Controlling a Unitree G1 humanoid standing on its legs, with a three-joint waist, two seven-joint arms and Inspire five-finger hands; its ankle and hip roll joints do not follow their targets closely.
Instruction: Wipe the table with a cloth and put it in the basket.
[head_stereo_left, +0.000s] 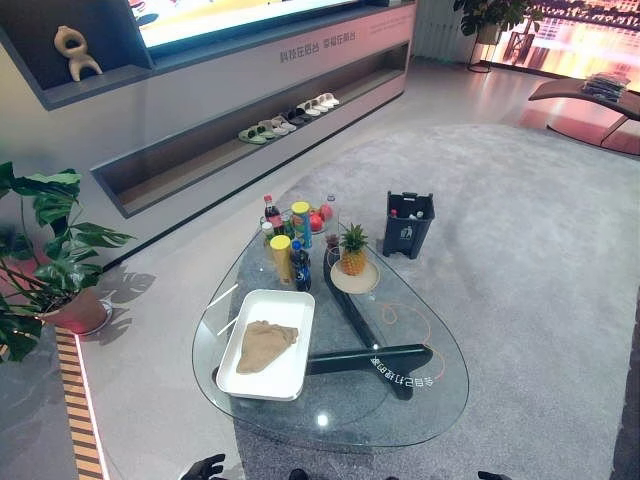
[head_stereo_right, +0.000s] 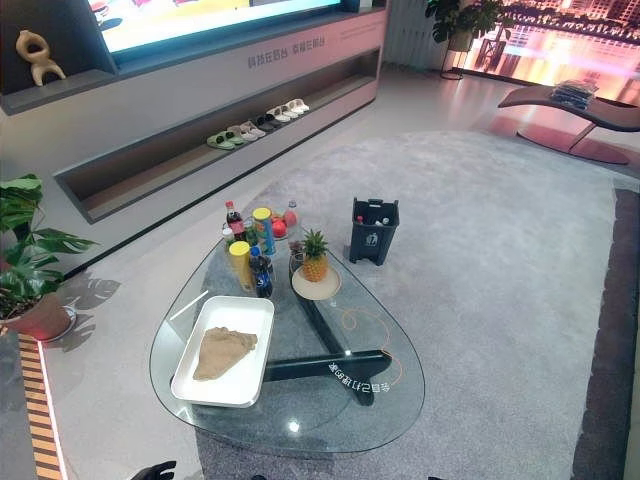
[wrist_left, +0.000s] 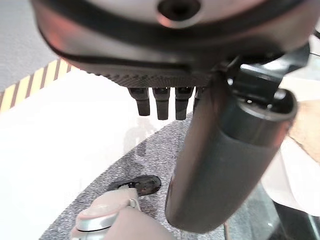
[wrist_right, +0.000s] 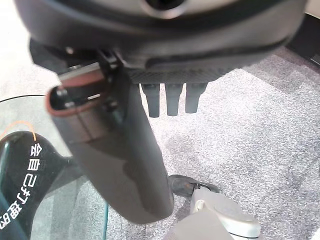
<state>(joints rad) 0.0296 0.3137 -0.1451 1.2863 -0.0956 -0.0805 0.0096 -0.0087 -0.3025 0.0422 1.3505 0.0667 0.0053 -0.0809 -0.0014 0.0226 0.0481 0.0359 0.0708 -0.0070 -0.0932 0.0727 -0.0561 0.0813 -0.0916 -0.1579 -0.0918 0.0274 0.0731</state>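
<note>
Down at the bottom edge of the head view, the left hand (head_stereo_left: 204, 467) shows at lower left and the right hand (head_stereo_left: 492, 476) barely shows at lower right, both short of the glass desk (head_stereo_left: 420, 400). In each wrist view the fingers (wrist_left: 162, 102) hang straight and relaxed, holding nothing; the right hand's fingers (wrist_right: 171, 102) hang the same way over the carpet.

Going left to right across the desk: a white tray (head_stereo_left: 290, 375) sits at centre left, and the tan cloth (head_stereo_left: 262, 344) lies crumpled inside it. Behind it stand bottles and cans (head_stereo_left: 290, 240), then a pineapple (head_stereo_left: 352, 252) on a plate. A dark bin (head_stereo_left: 407, 224) stands on the carpet past the far edge.

If the tray is the basket meant, the cloth already lies where the task wants it. That fits a wipe finished or one still ahead; I can't say which from here.
</note>
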